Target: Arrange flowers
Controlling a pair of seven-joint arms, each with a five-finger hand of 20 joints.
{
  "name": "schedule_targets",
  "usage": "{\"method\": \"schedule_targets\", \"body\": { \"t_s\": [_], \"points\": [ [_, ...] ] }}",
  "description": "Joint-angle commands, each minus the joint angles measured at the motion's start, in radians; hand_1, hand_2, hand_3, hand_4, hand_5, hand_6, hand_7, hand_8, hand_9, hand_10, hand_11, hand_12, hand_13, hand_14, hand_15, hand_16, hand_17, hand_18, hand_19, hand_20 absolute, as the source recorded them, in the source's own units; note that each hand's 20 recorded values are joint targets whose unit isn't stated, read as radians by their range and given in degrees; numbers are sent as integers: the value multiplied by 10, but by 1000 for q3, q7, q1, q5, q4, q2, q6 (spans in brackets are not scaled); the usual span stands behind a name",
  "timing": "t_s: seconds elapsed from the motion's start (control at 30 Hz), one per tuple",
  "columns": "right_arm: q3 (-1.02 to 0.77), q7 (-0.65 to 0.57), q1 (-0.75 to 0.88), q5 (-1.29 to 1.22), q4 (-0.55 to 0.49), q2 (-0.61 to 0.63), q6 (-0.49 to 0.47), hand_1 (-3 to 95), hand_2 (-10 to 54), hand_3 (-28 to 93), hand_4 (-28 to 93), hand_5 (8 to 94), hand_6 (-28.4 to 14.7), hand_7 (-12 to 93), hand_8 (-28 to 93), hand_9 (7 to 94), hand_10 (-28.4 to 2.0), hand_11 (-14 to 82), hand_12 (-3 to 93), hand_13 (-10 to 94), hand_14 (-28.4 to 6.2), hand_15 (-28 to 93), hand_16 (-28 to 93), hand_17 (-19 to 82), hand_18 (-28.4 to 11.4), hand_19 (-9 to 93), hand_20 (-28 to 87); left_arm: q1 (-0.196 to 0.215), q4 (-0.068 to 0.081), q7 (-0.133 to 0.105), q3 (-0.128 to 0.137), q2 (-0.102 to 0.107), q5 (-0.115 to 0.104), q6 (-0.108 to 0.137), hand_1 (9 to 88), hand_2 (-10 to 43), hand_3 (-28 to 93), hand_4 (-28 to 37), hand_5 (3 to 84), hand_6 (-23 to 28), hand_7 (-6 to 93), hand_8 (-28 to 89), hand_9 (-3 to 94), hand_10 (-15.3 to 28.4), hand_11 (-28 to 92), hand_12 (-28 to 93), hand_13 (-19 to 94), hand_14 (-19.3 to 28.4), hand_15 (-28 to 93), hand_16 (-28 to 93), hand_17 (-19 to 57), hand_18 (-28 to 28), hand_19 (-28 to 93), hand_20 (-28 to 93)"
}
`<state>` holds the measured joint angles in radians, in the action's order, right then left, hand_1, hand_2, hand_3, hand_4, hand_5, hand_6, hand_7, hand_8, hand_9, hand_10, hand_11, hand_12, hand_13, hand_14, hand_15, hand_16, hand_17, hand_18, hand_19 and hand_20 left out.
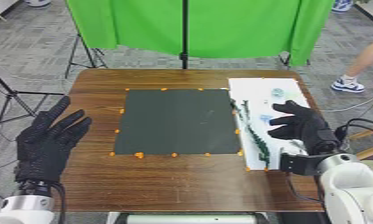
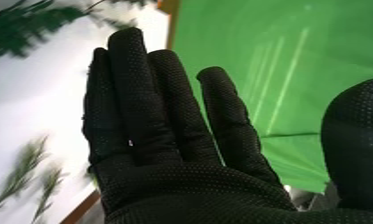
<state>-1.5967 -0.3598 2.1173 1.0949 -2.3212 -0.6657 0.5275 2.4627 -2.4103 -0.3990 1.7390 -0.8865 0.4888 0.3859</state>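
Observation:
In the head view my right hand [image 1: 298, 125] is over the right part of the white sheet, its fingers pointing left with nothing held. Long dark green sprigs [image 1: 258, 142] lie lengthwise on the sheet, left of that hand. My left hand [image 1: 47, 142] is at the table's left edge, fingers extended and empty. In the right wrist view the right hand [image 2: 174, 150] shows straight fingers and the thumb apart from them. Dark green foliage [image 2: 31, 30] and a thinner, paler green sprig [image 2: 24, 165] appear against the white sheet [image 2: 31, 95].
A dark square mat [image 1: 178, 122] with small orange bits around its border lies mid-table. The white sheet [image 1: 253, 90] lies to its right, with a small clear bluish item [image 1: 277, 92] near the far end. Behind the brown table [image 1: 165, 185] hangs a green cloth [image 1: 236, 30].

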Motion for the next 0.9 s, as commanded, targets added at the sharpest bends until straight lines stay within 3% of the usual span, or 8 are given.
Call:
{"method": "schedule_targets", "body": {
  "t_s": [0.03,0.17,0.27,0.43,0.6,0.63,0.73,0.9],
  "points": [
    [71,-123,-82,127,-7,-9,6,120,64,757,-269,463,-73,147,-119,533,-217,197,121,502,-221,427,73,224,-284,700,15,10,4,11,0,-9,-5,6,188,94,769,-283,319,71,139,-95,307,197,252,118,226,268,456,-71,-115,218,491,114],
    [68,-209,-71,233,-21,-3,-3,143,48,748,-262,475,-74,152,-119,560,-217,211,124,550,-209,467,79,241,-284,722,-2,-4,7,22,-6,-11,-1,2,188,94,769,-283,320,72,139,-95,308,197,256,116,226,269,461,-74,-115,218,492,113],
    [137,-363,-106,439,-31,28,52,157,37,727,-253,505,-77,159,-122,614,-215,274,142,625,-184,558,84,262,-284,754,-29,-2,5,27,-6,-10,0,3,189,94,769,-283,320,72,140,-95,308,197,256,115,226,270,463,-76,-115,218,493,113],
    [163,-502,-119,632,-55,39,-38,160,18,692,-233,546,-83,170,-115,646,-216,401,175,663,-170,655,83,294,-278,825,-52,8,2,26,0,-14,0,7,190,94,769,-283,321,73,140,-95,308,197,259,115,226,269,464,-78,-114,218,494,111],
    [159,-584,-124,676,-72,16,-149,175,13,671,-205,566,-88,174,-113,647,-221,412,177,663,-171,662,86,361,-268,896,-144,4,2,36,1,-17,3,5,192,94,768,-283,320,73,140,-95,308,197,261,115,226,268,468,-80,-114,218,495,110],
    [166,-595,-135,679,-71,15,-163,184,11,664,-203,572,-90,171,-110,650,-223,411,177,669,-171,662,90,400,-257,913,-155,7,2,27,0,-15,0,7,192,94,768,-283,321,73,140,-95,308,197,261,115,226,269,468,-80,-114,218,495,110],
    [179,-640,-156,704,-74,4,-235,202,7,649,-195,588,-97,164,-104,662,-228,416,182,695,-163,670,98,496,-207,930,-191,6,1,37,3,-13,1,8,192,95,768,-283,321,73,140,-95,308,197,262,114,225,269,469,-81,-114,218,496,110],
    [232,-708,-214,741,-73,-4,-334,227,2,639,-188,605,-101,170,-102,674,-229,435,189,723,-154,678,106,550,-181,932,-193,2,1,45,10,-16,6,4,192,94,769,-283,321,73,141,-95,308,196,265,114,226,270,469,-82,-114,218,497,109]
  ]
}}
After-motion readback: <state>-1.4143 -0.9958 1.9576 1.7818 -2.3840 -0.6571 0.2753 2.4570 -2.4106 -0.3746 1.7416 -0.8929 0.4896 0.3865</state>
